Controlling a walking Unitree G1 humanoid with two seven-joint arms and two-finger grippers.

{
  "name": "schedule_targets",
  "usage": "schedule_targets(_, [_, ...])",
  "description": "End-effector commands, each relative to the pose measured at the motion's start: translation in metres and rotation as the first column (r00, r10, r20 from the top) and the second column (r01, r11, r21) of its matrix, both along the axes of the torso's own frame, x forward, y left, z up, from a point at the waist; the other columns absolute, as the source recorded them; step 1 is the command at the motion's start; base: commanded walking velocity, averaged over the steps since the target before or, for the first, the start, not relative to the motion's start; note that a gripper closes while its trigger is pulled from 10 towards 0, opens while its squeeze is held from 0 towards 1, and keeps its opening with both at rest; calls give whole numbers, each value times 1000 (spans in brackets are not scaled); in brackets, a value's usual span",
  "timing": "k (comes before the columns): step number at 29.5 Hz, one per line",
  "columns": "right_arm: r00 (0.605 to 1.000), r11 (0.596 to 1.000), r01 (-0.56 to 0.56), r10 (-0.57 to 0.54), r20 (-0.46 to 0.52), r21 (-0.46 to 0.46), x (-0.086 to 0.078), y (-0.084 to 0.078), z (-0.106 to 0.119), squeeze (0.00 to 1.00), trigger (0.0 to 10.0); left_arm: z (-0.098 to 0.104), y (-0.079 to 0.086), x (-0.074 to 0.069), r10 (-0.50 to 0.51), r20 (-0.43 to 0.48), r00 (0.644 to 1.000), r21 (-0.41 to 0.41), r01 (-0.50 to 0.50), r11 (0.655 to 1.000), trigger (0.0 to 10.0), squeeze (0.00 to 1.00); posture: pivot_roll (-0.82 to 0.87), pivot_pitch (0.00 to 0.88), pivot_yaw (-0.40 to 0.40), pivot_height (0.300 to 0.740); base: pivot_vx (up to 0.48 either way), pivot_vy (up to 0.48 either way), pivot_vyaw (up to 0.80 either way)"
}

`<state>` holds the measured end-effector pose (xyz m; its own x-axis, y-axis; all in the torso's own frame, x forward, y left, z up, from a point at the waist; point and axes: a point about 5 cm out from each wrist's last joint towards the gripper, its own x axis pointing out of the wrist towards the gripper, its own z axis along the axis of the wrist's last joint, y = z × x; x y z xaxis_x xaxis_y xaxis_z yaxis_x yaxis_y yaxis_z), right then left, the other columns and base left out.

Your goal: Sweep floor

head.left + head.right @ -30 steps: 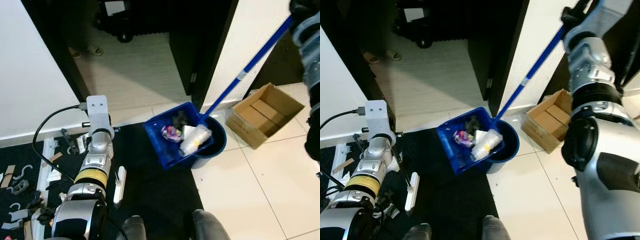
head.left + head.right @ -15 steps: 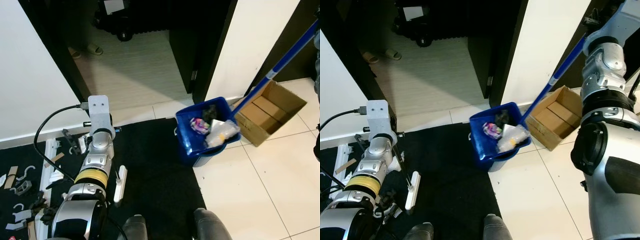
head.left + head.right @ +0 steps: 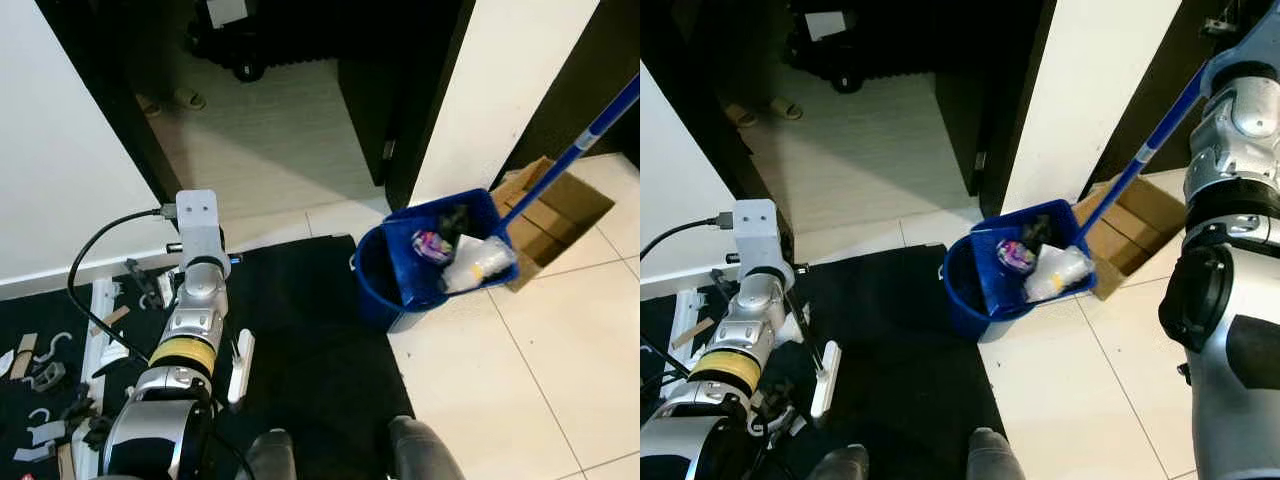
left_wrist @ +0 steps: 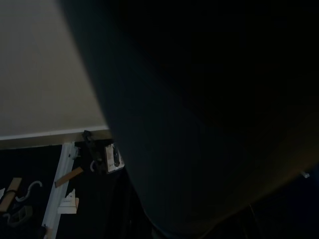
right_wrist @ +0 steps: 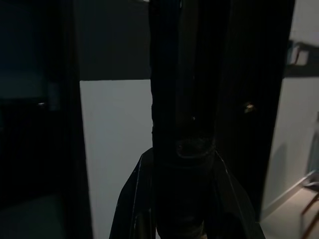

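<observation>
A blue dustpan (image 3: 445,262) hangs tilted over the right rim of a blue bucket (image 3: 372,275). It holds a white crumpled wrapper (image 3: 478,262), a colourful wrapper (image 3: 432,243) and a dark scrap. Its long blue handle (image 3: 575,145) rises to the upper right, beside my right arm (image 3: 1240,150). In the dark right wrist view my right gripper (image 5: 182,149) is shut around that handle. My left arm (image 3: 190,320) hangs over the black mat (image 3: 310,350).
An open cardboard box (image 3: 565,195) lies right behind the dustpan. A white bar (image 3: 238,368) and scattered hooks and scraps (image 3: 45,370) lie on the mat at the left. A dark doorway (image 3: 270,120) opens ahead, with slippers (image 3: 175,100) inside. White tiles spread to the right.
The dustpan with its rubbish has swung right, from the bucket's left side across to its right rim, and the handle has moved right with it. My left arm has stayed put.
</observation>
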<state>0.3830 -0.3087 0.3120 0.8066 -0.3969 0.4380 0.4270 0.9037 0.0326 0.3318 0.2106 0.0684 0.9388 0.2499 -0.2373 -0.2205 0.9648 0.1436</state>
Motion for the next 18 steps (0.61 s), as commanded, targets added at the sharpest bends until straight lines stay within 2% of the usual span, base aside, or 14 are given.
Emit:
schedule_targets(1, [998,998,32,-29,60,-51,-4,0,10,0,10000,5,2,1,-9,31,999,25,8,1000,10000,0,14,37,-7,740,0,0,0])
schedule_targets(6, [998,994,37,-31,58,-107,0,14,1,0,10000,6,1,1,-13,32,999,27,12,1000,10000,0,15,36,-7,740,0,0,0])
schedule_targets(7, [998,990,22,-15,54,-138,2,23,-5,0,10000,6,1,1,-14,32,999,28,13,1000,10000,0,17,35,-7,740,0,0,0])
schedule_targets(9, [999,987,10,-2,51,-160,4,30,-9,0,10000,6,2,1,-13,32,999,29,12,999,10000,0,17,35,-7,740,0,0,0])
schedule_targets(12, [999,986,6,3,50,-168,5,32,-11,0,10000,6,2,1,-13,32,999,30,12,999,10000,0,17,35,-7,740,0,0,0])
schedule_targets(18, [997,977,9,8,78,-214,9,57,-16,0,10000,7,3,2,-9,38,999,31,8,1000,10000,0,21,30,-10,740,0,0,0])
